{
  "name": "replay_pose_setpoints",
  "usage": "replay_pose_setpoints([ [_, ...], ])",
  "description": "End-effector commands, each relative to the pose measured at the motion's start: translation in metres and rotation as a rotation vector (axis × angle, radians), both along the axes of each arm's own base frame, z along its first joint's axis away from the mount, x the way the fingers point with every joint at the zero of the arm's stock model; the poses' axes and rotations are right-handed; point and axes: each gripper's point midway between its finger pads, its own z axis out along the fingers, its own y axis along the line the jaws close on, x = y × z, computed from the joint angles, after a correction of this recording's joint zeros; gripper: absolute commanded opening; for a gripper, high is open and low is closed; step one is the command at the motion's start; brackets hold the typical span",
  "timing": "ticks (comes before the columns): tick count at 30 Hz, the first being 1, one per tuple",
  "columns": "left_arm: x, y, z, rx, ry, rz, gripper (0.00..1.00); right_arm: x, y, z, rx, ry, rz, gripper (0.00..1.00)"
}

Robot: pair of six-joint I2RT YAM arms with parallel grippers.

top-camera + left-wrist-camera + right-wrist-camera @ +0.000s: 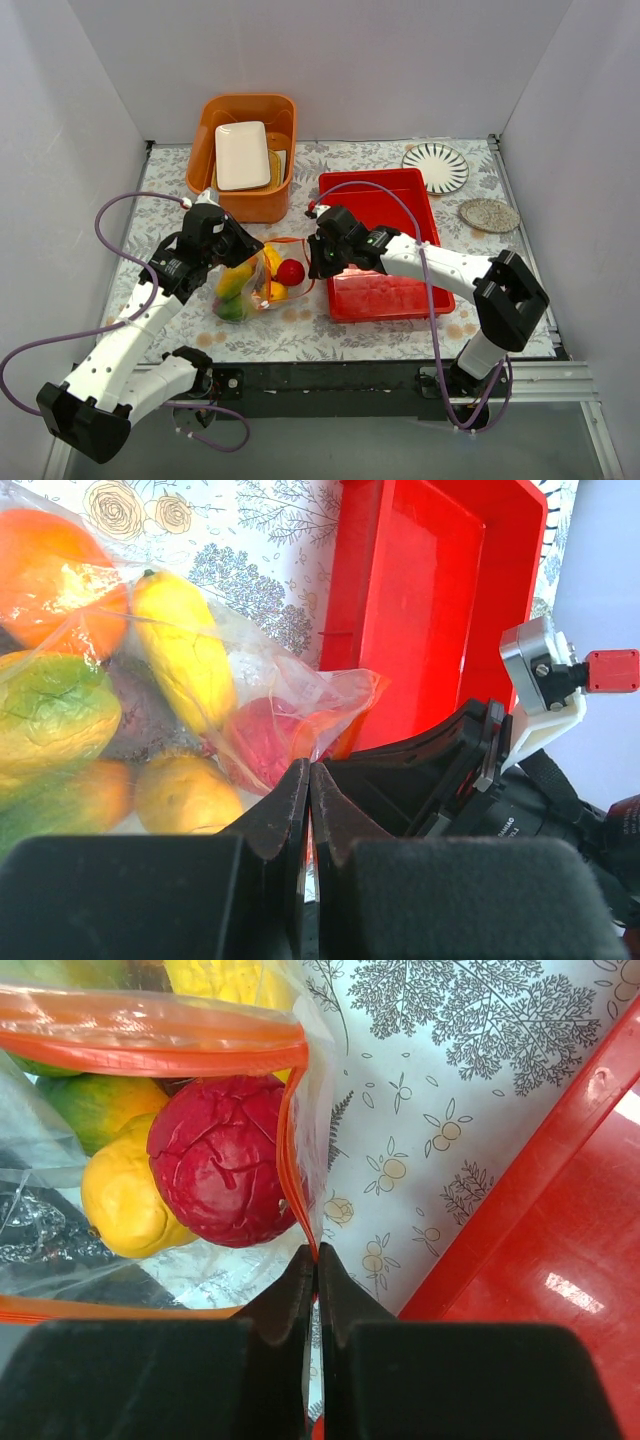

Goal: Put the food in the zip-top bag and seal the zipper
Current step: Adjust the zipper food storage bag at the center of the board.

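Right wrist view: food (215,1160) all inside zip-top bag (40,1230) on desk (450,1110), mouth gaping. Right gripper (316,1257) pinched shut on zipper (150,1055) end. Left gripper (308,777) closed on bag edge. Sealing not yet done.

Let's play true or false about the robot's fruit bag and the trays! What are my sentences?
1. The red tray's visible floor is bare. True.
2. The fruits lie loose on the table. False: they are inside the zip-top bag.
3. The right gripper pinches the zipper. True.
4. The white plate sits in the red tray. False: it sits in the orange tub.
5. The zipper is closed all along. False: the bag's mouth gapes open.
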Motion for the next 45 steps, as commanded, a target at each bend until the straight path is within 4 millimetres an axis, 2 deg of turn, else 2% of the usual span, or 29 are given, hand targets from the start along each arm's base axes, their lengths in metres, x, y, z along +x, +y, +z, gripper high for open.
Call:
replay_pose_setpoints([
  [1,-0.002,0.001,-0.001,0.009,0.000,-0.008,0.00,0.010,0.012,0.037,0.072,-0.072,0.019,0.01],
  [2,-0.002,0.000,-0.002,0.008,0.002,-0.013,0.00,0.012,0.014,0.045,0.087,-0.092,0.020,0.01],
  [4,-0.002,0.001,-0.001,0.017,0.000,-0.017,0.00,0.016,0.026,0.076,0.156,-0.135,0.048,0.01],
  [6,0.002,0.005,0.010,0.034,-0.024,0.001,0.00,0.014,0.037,0.089,0.178,-0.139,0.095,0.01],
  [7,0.004,0.006,0.014,0.046,-0.034,-0.001,0.01,0.018,0.047,0.116,0.226,-0.172,0.113,0.01],
  [9,0.007,0.007,0.032,0.052,-0.068,0.001,0.01,0.018,0.059,0.134,0.251,-0.202,0.138,0.01],
  [10,0.009,0.008,0.036,0.056,-0.075,0.004,0.01,0.020,0.065,0.156,0.289,-0.232,0.146,0.01],
  [11,0.007,0.011,0.039,0.061,-0.067,0.023,0.00,0.022,0.069,0.168,0.308,-0.251,0.152,0.01],
  [12,0.009,0.017,0.051,0.061,-0.086,0.061,0.00,0.022,0.074,0.173,0.320,-0.254,0.161,0.01],
  [13,0.009,0.024,0.057,0.071,-0.108,0.094,0.00,0.024,0.079,0.191,0.351,-0.280,0.169,0.01],
  [14,0.006,0.032,0.069,0.069,-0.150,0.121,0.00,0.024,0.082,0.198,0.364,-0.284,0.176,0.01],
  [16,0.005,0.050,0.092,0.082,-0.219,0.207,0.00,0.024,0.088,0.195,0.351,-0.259,0.199,0.01],
  [17,0.000,0.059,0.098,0.093,-0.226,0.235,0.00,0.025,0.092,0.205,0.366,-0.269,0.199,0.01],
  [18,-0.002,0.066,0.113,0.089,-0.248,0.269,0.00,0.028,0.095,0.200,0.354,-0.261,0.193,0.01],
  [21,-0.007,0.089,0.111,0.158,-0.221,0.369,0.00,0.028,0.098,0.191,0.341,-0.240,0.198,0.01],
  [24,-0.010,0.096,0.098,0.193,-0.179,0.393,0.00,0.032,0.096,0.184,0.294,-0.228,0.181,0.01],
  [29,-0.013,0.083,0.081,0.162,-0.149,0.331,0.00,0.030,0.098,0.183,0.322,-0.237,0.192,0.01],
  [31,-0.010,0.079,0.077,0.164,-0.148,0.314,0.00,0.031,0.099,0.170,0.315,-0.218,0.187,0.01],
  [32,-0.009,0.078,0.067,0.176,-0.131,0.307,0.00,0.033,0.098,0.159,0.303,-0.204,0.181,0.01],
  [33,-0.008,0.073,0.062,0.167,-0.119,0.284,0.00,0.034,0.097,0.144,0.288,-0.181,0.169,0.01],
  [35,-0.004,0.063,0.053,0.149,-0.110,0.248,0.00,0.035,0.092,0.129,0.278,-0.157,0.151,0.01],
  [36,-0.004,0.054,0.052,0.122,-0.109,0.212,0.00,0.034,0.089,0.117,0.267,-0.141,0.146,0.01],
  [39,-0.004,0.047,0.057,0.083,-0.132,0.185,0.00,0.040,0.077,0.108,0.241,-0.148,0.101,0.01],
  [40,-0.004,0.047,0.060,0.076,-0.144,0.186,0.04,0.041,0.073,0.101,0.227,-0.140,0.088,0.01],
  [41,-0.005,0.048,0.064,0.068,-0.160,0.190,0.10,0.045,0.067,0.103,0.228,-0.146,0.073,0.01],
  [42,-0.005,0.049,0.067,0.068,-0.170,0.192,0.21,0.046,0.065,0.102,0.229,-0.145,0.071,0.01],
  [44,-0.006,0.046,0.070,0.065,-0.185,0.171,0.32,0.048,0.061,0.104,0.233,-0.150,0.062,0.01],
  [45,-0.005,0.044,0.071,0.064,-0.189,0.160,0.42,0.050,0.060,0.104,0.232,-0.151,0.062,0.01],
])
